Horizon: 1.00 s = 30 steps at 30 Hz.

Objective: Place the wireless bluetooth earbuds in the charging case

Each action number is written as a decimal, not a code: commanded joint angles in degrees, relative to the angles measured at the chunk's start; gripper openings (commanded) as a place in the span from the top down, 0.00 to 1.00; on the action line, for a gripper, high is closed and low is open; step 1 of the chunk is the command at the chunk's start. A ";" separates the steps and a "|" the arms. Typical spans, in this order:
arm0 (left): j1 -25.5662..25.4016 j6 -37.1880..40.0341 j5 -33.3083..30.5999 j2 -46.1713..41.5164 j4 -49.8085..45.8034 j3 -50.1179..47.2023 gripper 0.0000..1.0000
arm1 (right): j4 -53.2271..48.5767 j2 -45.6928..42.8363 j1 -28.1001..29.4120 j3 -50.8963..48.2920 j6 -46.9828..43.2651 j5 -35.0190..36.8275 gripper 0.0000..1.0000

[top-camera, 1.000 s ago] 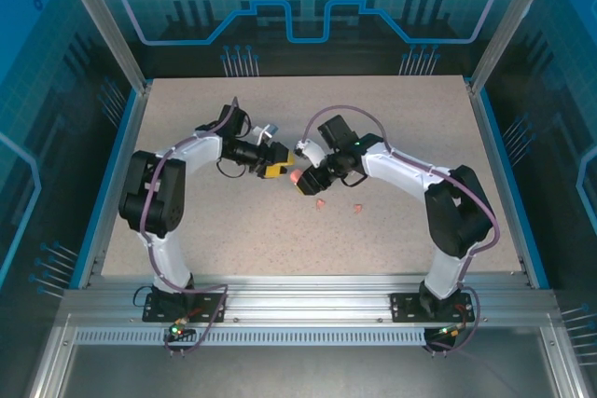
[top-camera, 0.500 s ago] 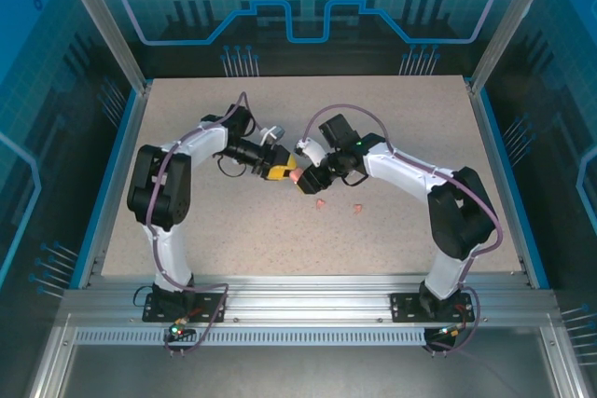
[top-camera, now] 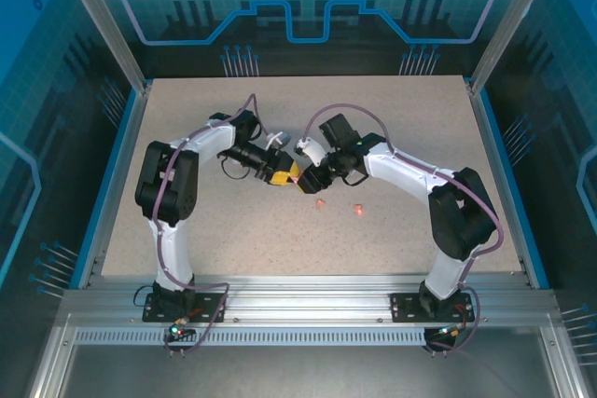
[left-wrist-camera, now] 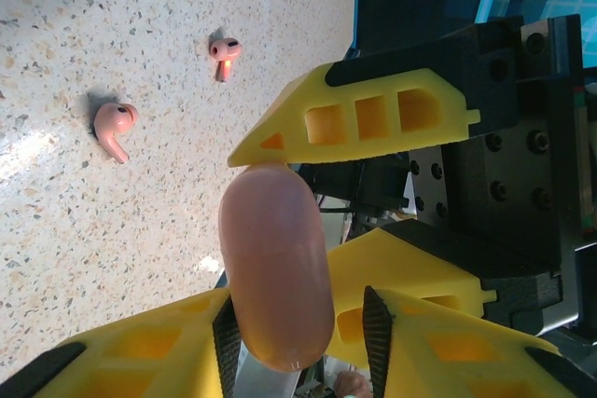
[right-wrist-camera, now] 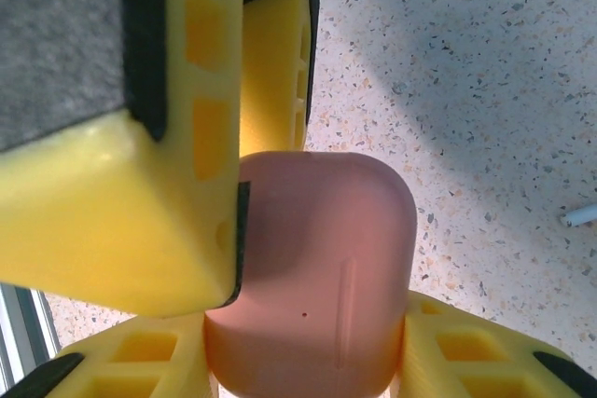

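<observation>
Above the worktop [top-camera: 187, 221], right pincer [right-wrist-camera: 308, 295] gripped the case [right-wrist-camera: 317, 230]; left pincer [left-wrist-camera: 270, 258] straddled it, grip unclear; two earbuds [left-wrist-camera: 114, 128] [left-wrist-camera: 224, 51] lay nearby.

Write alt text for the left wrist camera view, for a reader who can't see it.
A smooth pink charging case stands in close-up between yellow gripper fingers. Behind it, two salmon-pink earbuds lie apart on the speckled table.
</observation>
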 commanded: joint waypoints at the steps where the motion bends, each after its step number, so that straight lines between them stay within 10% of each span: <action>1: -0.44 2.93 2.04 0.69 -3.27 1.82 0.59 | -0.45 -1.01 0.19 1.39 -0.88 0.16 0.62; 16: -1.26 5.18 1.41 2.71 -6.20 3.77 0.67 | -1.73 -0.34 1.03 2.79 -1.57 0.23 0.63; 23: -1.23 5.51 1.47 2.87 -6.44 3.76 0.87 | -1.70 -0.25 1.07 3.13 -1.32 0.86 0.62; 30: -1.14 4.34 0.56 2.58 -4.14 2.44 1.00 | 0.57 -5.40 -2.78 1.39 4.02 -2.40 0.32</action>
